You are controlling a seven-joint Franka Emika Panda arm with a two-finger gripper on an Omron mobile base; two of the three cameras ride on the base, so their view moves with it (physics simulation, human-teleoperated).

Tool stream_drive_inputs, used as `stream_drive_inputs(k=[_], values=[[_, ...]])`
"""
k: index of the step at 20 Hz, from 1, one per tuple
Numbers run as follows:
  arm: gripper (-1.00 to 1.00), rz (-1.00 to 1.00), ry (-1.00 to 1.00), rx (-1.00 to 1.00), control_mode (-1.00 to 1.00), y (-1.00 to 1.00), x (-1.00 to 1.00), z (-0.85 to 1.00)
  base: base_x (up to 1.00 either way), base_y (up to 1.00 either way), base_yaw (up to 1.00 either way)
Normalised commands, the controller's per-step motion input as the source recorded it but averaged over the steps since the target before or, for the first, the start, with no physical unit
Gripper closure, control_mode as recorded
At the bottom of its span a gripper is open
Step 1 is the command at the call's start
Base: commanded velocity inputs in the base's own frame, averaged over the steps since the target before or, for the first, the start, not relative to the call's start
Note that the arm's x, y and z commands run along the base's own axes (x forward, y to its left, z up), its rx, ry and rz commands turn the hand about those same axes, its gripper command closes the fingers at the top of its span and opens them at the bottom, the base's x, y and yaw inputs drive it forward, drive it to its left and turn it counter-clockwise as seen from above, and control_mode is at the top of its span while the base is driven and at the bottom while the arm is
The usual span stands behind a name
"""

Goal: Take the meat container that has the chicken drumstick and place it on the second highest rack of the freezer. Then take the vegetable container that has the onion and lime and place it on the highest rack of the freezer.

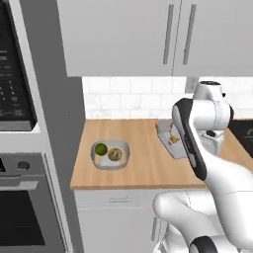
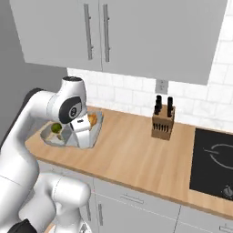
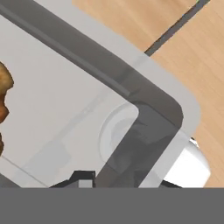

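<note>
The meat container [image 1: 170,141] sits on the wooden desk [image 1: 143,168] near the back wall, with the chicken drumstick [image 3: 3,94] inside it. The tool [image 2: 82,134] is lowered over the container's near corner, and the hand view looks straight down at the tray's rounded corner rim [image 3: 157,105]. The jaws stand narrow; whether they already pinch the rim I cannot tell. To do this well, seat the wall fully between the fingers, squeeze firmly, then lift level so the drumstick does not slide. The vegetable container [image 1: 110,155] with lime [image 1: 101,148] and onion [image 1: 115,154] lies well apart to the left.
</note>
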Motion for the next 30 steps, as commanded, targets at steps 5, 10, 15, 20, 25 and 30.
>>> stream_drive_inputs(k=[5, 10, 15, 20, 25, 30], values=[[1.00, 0.00, 0.00, 0.00, 1.00, 0.00, 0.00, 0.00, -0.61, -0.13, 0.92], [1.00, 0.00, 0.00, 0.00, 1.00, 0.00, 0.00, 0.00, -0.45, -0.20, 0.99], [1.00, 0.00, 0.00, 0.00, 1.00, 0.00, 0.00, 0.00, -0.12, -0.04, 0.98], [1.00, 0.00, 0.00, 0.00, 1.00, 0.00, 0.00, 0.00, 0.06, 0.00, 0.92], [1.00, 0.00, 0.00, 0.00, 1.00, 0.00, 0.00, 0.00, 0.53, 0.00, 0.72], [1.00, 0.00, 0.00, 0.00, 1.00, 0.00, 0.00, 0.00, 1.00, 0.00, 0.25]])
